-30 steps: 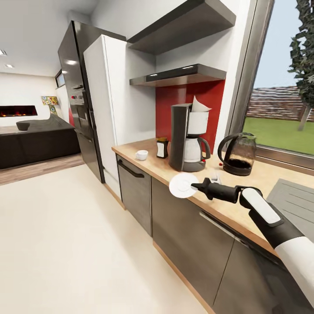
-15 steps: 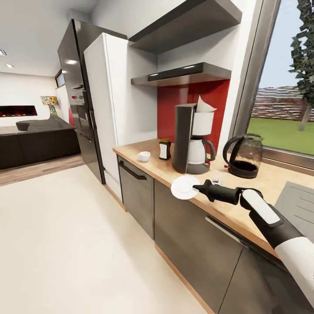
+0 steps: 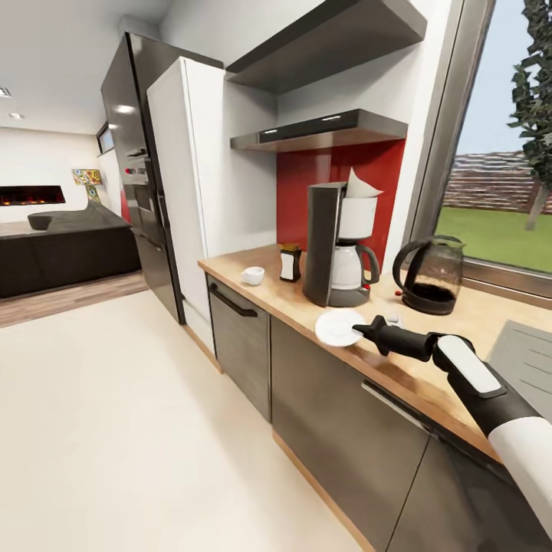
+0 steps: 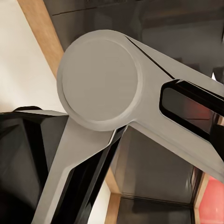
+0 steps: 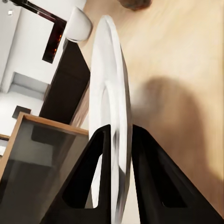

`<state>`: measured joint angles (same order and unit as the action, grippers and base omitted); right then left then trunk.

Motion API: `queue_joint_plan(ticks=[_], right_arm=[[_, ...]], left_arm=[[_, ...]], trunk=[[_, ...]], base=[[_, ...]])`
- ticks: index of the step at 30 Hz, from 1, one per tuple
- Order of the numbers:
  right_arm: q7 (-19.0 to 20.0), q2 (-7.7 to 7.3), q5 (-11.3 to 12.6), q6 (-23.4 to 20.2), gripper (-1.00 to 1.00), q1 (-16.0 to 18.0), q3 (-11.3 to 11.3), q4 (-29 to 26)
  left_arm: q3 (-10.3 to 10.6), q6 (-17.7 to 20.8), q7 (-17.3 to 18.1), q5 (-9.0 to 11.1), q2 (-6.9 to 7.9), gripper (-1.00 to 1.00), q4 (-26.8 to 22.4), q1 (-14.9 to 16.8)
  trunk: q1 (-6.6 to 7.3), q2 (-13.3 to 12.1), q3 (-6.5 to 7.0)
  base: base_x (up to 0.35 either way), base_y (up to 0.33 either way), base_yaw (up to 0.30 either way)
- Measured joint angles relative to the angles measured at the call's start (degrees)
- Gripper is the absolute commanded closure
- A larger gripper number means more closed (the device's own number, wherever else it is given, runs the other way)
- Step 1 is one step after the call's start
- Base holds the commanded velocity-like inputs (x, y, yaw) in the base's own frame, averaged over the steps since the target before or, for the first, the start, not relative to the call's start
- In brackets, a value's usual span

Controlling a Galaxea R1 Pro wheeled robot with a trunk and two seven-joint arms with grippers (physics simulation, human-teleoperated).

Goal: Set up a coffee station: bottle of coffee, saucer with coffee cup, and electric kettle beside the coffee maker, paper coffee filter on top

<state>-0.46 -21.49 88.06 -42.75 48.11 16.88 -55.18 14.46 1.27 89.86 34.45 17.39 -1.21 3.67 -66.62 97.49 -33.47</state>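
Observation:
My right gripper (image 3: 359,330) is shut on the rim of the white saucer (image 3: 337,326), holding it just over the kitchen countertop (image 3: 291,300) in front of the coffee maker (image 3: 336,245). In the right wrist view the saucer (image 5: 111,107) shows edge-on between the black fingers (image 5: 95,158). A paper coffee filter (image 3: 360,186) sits on top of the coffee maker. The bottle of coffee (image 3: 290,263) stands to its left, and the coffee cup (image 3: 252,274) rests further left near the counter's end. On the right of the machine stands the electric kettle (image 3: 431,274).
The black kitchen shelf (image 3: 322,130) hangs above the red splashback. A tall white cabinet (image 3: 195,192) and a dark fridge (image 3: 134,169) stand at the counter's left end. A sink drainer (image 3: 521,353) lies at the right. Open floor (image 3: 115,429) spreads to the left.
My right arm has carried the saucer to the right, from past the counter's front edge to above the worktop. The view shifted slightly at first.

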Motion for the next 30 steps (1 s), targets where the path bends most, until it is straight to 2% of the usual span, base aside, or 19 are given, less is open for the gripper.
queue_joint_plan(ticks=[10, 15, 16, 20, 30], right_arm=[[-0.1, -0.1, 0.0, 0.1, 1.0, 0.0, -0.1, 0.3], [-0.1, -0.35, 0.0, 0.1, 1.0, 0.0, -0.2, 2.2], [-0.1, -0.38, -0.1, 0.4, 1.0, 0.0, -0.6, 2.3], [-0.4, -0.42, -0.2, 2.7, 1.0, 0.0, -4.9, 2.9], [-0.5, -0.42, -0.4, 3.0, 1.0, 0.0, -5.3, 3.2]], left_arm=[[0.0, 0.0, 0.0, 0.0, 0.0, -1.0, 0.0, 0.0], [0.0, 0.0, 0.0, 0.0, 0.0, -1.0, 0.0, 0.0], [0.0, 0.0, 0.0, 0.0, 0.0, -1.0, 0.0, 0.0], [0.0, -0.1, 0.0, 0.0, 0.0, -1.0, 0.0, 0.0], [0.0, 0.0, 0.0, 0.0, 0.0, -1.0, 0.0, 0.0]], trunk=[[0.0, 0.0, 0.0], [-0.02, 0.0, 0.0], [-0.02, 0.0, 0.0], [0.0, 0.0, 0.0], [-0.01, 0.0, 0.0]], base=[[0.096, 0.0, 0.0], [0.016, 0.0, 0.0], [0.004, 0.0, 0.0], [0.061, -0.039, 0.0], [0.07, -0.033, 0.0]])
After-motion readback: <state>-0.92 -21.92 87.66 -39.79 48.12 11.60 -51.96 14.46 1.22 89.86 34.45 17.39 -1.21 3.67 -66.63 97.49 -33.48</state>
